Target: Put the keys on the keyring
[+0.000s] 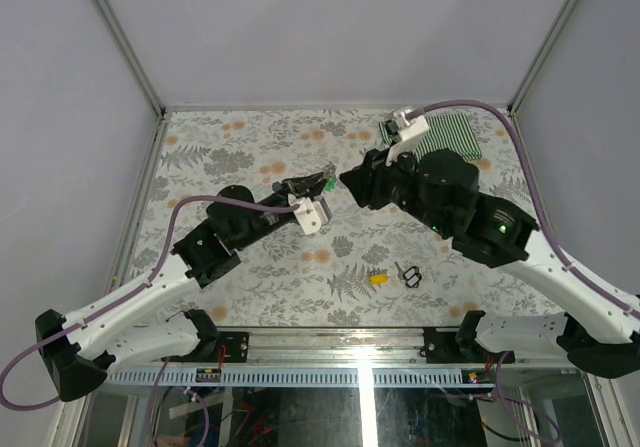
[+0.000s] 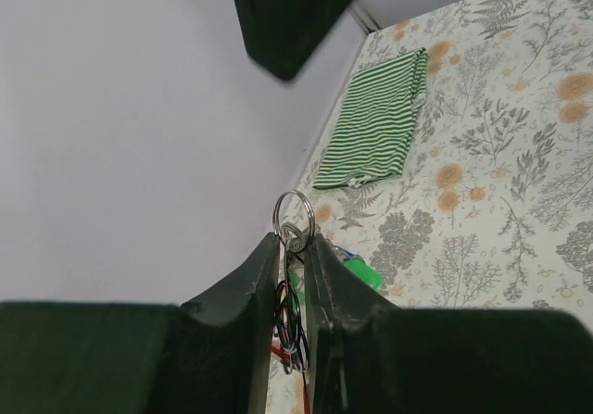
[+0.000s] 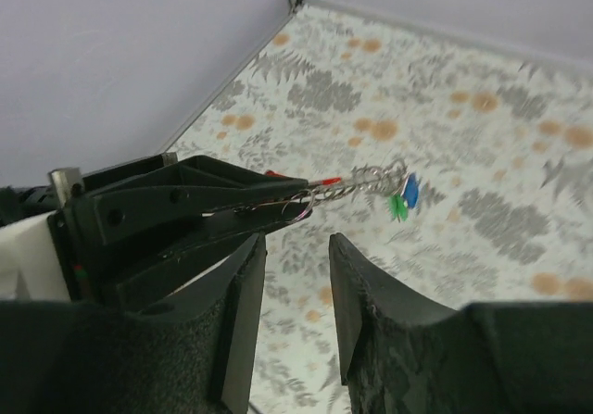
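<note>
**Silver-grey chain held out by the left pincer; one key left on the counter**

Left pincer (image 2: pixel 293 247): closed on the keyring (image 3: pixel 361 182), its two fingers clamped flat on the red clip and the wire loops. The chain sticks out past its tips, clear of the counter (image 1: pixel 250 267). Its long axis runs on from the left pincer's fingers and crosses just beyond the fingertips of the right pincer (image 3: pixel 296 247).

Right pincer: jaws apart, with nothing between them. It faces the left pincer closely, and the chain's free end is near its tips but not touching them.

Keys, three in all. The blue key (image 3: pixel 411 190) and the green key (image 3: pixel 399 209) hang together at the far end of the chain. The yellow key (image 1: pixel 378 278) lies loose on the counter, below both pincers and back toward the arm bases. It is somewhat nearer the right pincer than the left, and its long axis appears to run crosswise to the arms.

Judgement: two of the three keys are on. The free right pincer is better placed to fetch the yellow one.

Other items, one of each: a pair of black-handled scissors (image 1: pixel 410 274) just beside the yellow key, and a striped cloth (image 2: pixel 375 122) well beyond the pincers.
</note>
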Tool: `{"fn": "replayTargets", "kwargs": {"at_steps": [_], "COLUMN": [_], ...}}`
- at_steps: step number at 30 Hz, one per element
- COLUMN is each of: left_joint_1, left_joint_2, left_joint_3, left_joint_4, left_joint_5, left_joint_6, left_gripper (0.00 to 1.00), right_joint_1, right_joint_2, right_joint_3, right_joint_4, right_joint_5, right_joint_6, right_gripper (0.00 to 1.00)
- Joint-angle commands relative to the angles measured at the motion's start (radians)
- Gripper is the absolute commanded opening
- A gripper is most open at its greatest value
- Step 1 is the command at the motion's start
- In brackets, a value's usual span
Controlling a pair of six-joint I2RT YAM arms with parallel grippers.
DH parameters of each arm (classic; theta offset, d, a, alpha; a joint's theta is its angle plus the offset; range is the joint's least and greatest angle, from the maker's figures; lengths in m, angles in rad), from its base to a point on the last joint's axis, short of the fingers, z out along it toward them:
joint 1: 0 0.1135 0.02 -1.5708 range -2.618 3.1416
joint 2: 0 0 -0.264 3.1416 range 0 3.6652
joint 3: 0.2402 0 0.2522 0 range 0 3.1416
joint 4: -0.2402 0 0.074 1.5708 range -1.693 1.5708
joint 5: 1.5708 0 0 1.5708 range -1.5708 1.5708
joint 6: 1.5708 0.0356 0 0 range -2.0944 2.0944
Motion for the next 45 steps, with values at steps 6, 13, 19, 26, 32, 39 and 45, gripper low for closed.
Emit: {"fn": "replayTargets", "kwargs": {"at_steps": [6, 13, 19, 26, 32, 39, 45], "left_joint_1": [-0.02, -0.041, -0.056, -0.066, -0.072, -0.077, -0.079], "left_joint_2": [-0.058, -0.082, -0.074, -0.07, -0.071, -0.07, -0.071], "left_joint_3": [-0.039, -0.073, -0.072, -0.067, -0.066, -0.066, -0.065], "left_joint_4": [0.158, 0.174, 0.179, 0.178, 0.171, 0.171, 0.17], "left_joint_5": [-0.014, -0.003, 0.0, 0.005, 0.001, -0.005, -0.008], "left_joint_6": [0.106, 0.153, 0.173, 0.181, 0.189, 0.201, 0.205], "left_gripper": [0.0, 0.0, 0.0, 0.0, 0.0, 0.0, 0.0], "right_joint_1": [-0.112, -0.184, -0.199, -0.204, -0.207, -0.214, -0.22], "right_joint_2": [0.095, 0.102, 0.13, 0.152, 0.165, 0.162, 0.167], "right_joint_3": [0.081, 0.073, 0.064, 0.055, 0.055, 0.042, 0.041], "right_joint_4": [-0.055, -0.054, -0.045, -0.049, -0.05, -0.053, -0.051], "right_joint_5": [-0.19, -0.298, -0.375, -0.414, -0.434, -0.439, -0.45], "right_joint_6": [0.384, 0.432, 0.452, 0.458, 0.462, 0.465, 0.468], "right_gripper": [0.39, 0.4, 0.42, 0.4, 0.34, 0.28, 0.22]}}
